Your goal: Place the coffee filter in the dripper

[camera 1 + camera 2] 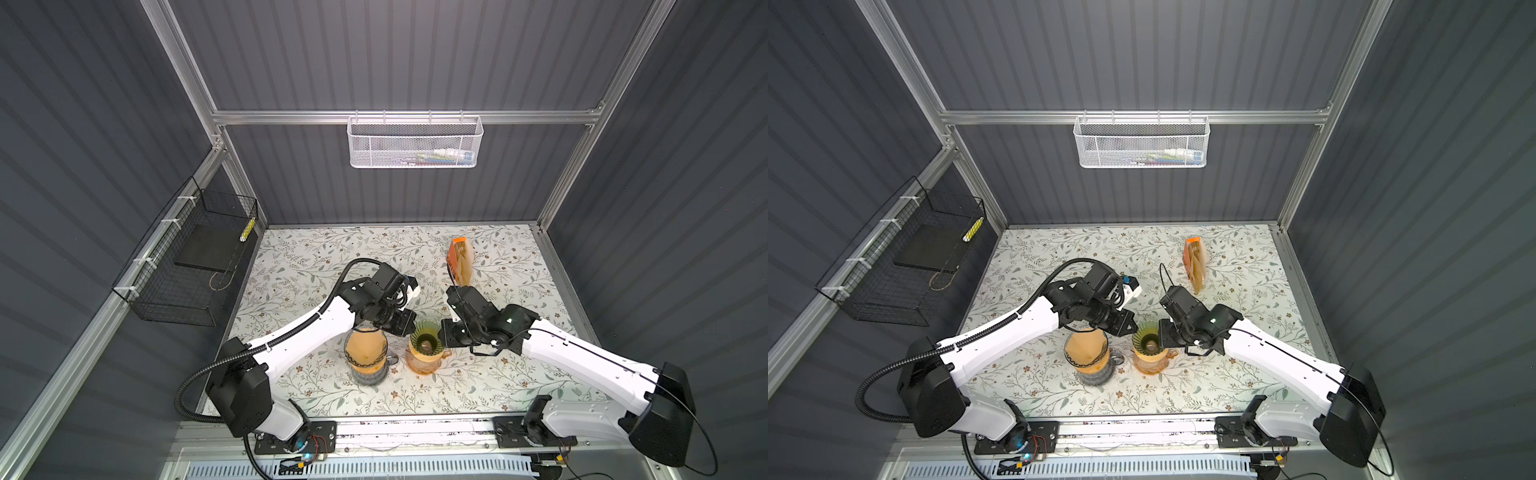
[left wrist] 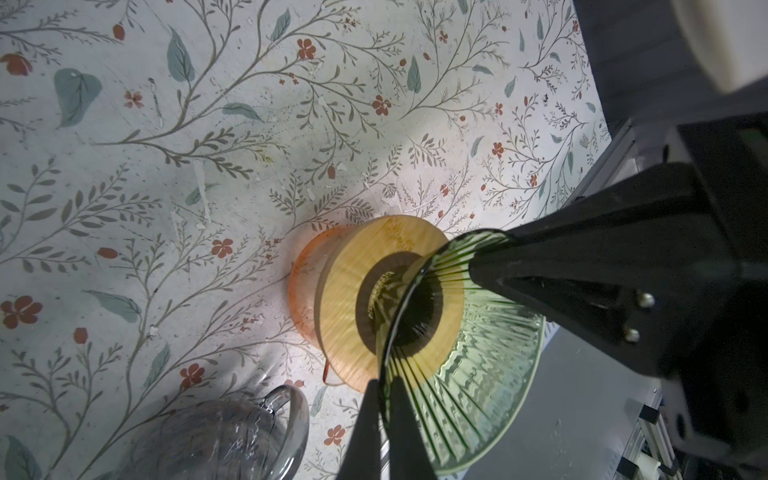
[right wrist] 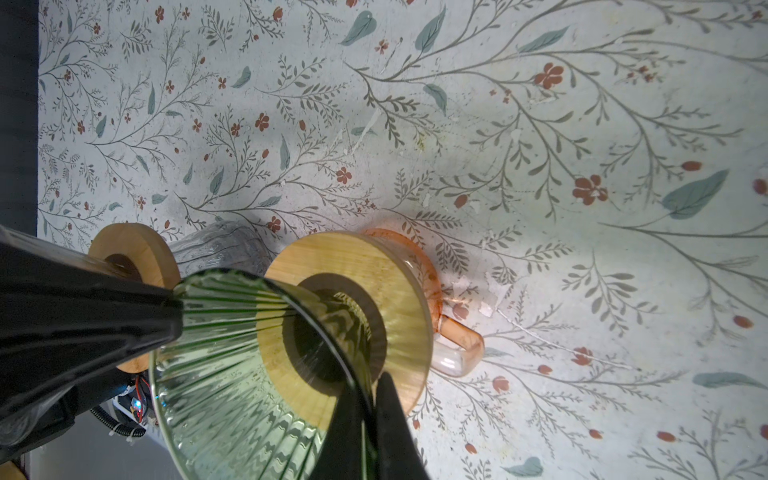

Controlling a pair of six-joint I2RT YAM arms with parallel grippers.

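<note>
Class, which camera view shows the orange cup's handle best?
The right wrist view: the orange cup's handle shows whole and close. Both top views show only a small sliver; the left wrist view shows at most an edge.

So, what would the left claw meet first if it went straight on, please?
The green dripper: the left claw pinches its rim. Across the cone, the right claw grips the opposite rim, probably next in line.

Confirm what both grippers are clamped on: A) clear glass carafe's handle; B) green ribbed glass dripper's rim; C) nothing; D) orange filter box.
B: the left gripper and right gripper each pinch the green ribbed glass dripper at its rim, from opposite sides.
</note>
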